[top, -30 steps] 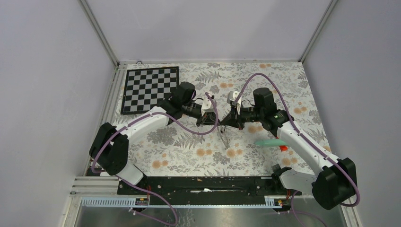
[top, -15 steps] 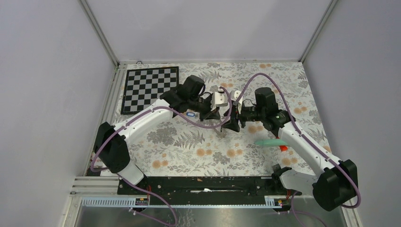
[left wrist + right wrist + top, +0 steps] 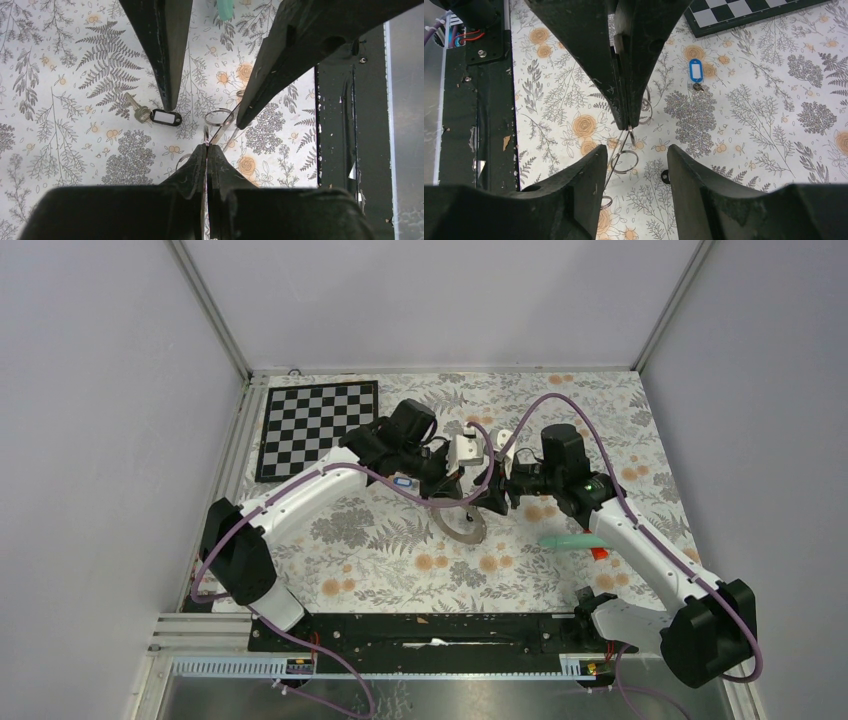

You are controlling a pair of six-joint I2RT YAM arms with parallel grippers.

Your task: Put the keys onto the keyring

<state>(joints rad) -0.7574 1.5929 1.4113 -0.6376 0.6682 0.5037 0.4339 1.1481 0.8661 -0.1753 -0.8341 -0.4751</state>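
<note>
From above, we see the left tool point(image 3: 462, 490) and the right tool point(image 3: 492, 498), already together a second ago, still meet tip to tip over the middle of the surface point(image 3: 380, 560). The keyring point(image 3: 464, 537), then only a thin sliver under the right tool, now shows its broad grey band just below the two tips; whether it hangs or lies flat we cannot tell from here. The blue-tagged key point(image 3: 404, 482), covered by the left arm a second ago, lies in the open beside that arm. In the left wrist view, the left tool point(image 3: 206, 146) is pinched fully together on a thin metal edge, which we take to be the keyring seen edge-on. The right tool's fingers stand wide apart on either side of it and hold nothing. The black-tagged key point(image 3: 165, 117) lies untouched on the surface beyond, near a small wire ring point(image 3: 219, 118). In the right wrist view, the right tool point(image 3: 636, 150) gapes, the left tool's closed tips reach in just above that gap, and the blue-tagged key lies well off to one side. We judge that the ring now sits in the left tool's grip, with the right tool open around it; neither key is on the ring yet.
</note>
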